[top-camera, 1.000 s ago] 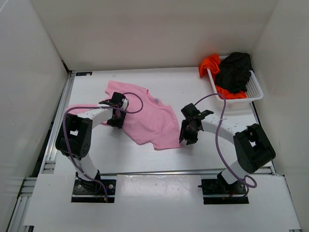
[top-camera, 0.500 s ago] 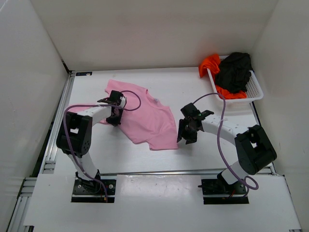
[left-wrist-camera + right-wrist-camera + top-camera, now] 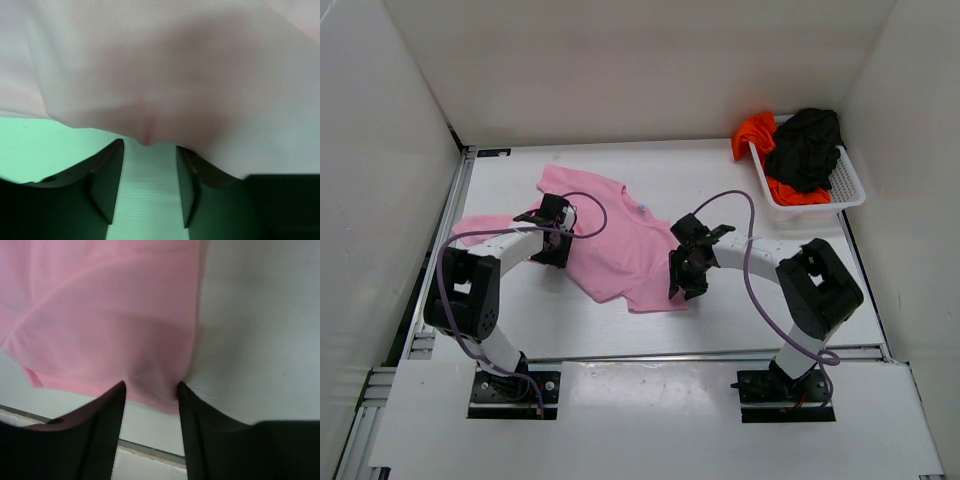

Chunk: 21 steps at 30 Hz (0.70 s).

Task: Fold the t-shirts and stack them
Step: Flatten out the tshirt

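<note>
So here's where I'm at: the pink shirt (image 3: 630,245) is spread on the tabletop (image 3: 740,190) between my two pincers. My left pincer (image 3: 148,147) is unclenched, with a fold of shirt puckered right at its tips. My right pincer (image 3: 151,390) is also released, and the shirt's side edge and hem corner sit just between its tips.

What worries me is that both bites look shallow. If I clamp down now, I reckon the right one catches only a sliver of hem and it slips out mid-lift. The left might pinch just that little pucker, so the cloth bunches instead of folding flat. If one side lets go first, the fold comes out crooked.

The only container is the white basket (image 3: 850,195), well off beyond my right pincer on its far side. The black shirt (image 3: 805,148) is heaped in it on top of the orange shirt (image 3: 754,132), which spills over the rim.
</note>
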Available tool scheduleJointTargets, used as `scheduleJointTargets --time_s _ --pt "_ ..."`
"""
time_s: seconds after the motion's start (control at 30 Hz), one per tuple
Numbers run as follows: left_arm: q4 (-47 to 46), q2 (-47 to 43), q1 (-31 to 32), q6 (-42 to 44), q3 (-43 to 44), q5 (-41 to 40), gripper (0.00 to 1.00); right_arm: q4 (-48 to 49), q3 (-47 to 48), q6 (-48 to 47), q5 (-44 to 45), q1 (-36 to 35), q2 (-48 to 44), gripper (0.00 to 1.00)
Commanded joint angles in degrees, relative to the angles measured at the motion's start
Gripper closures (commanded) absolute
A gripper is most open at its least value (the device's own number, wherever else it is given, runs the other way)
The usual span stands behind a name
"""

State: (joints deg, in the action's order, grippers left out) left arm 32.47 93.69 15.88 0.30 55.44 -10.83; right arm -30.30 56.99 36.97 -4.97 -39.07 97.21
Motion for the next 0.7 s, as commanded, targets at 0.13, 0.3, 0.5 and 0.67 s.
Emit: scheduleJointTargets --time_s 0.13,0.3,0.5,0.67 --pt "-0.74 -2.28 -1.99 -0.3 0.37 -0.68 0.35 0.25 1.37 1.17 1.37 -0.22 4.39 1.0" --pt "-0.74 -2.99 -3.31 -0.3 0.9 -0.16 0.36 0.25 4.08 0.65 1.37 0.65 -0.16 1.0" --pt "-0.74 -1.76 -3.31 -0.3 0.9 -0.16 0.47 -2.3 11.71 0.65 0.14 5.57 -5.18 1.0" --pt "-0.74 -2.28 -3.31 -0.3 1.43 3.35 0.39 -4.58 18.06 -0.5 -0.38 6.99 -5.89 1.0"
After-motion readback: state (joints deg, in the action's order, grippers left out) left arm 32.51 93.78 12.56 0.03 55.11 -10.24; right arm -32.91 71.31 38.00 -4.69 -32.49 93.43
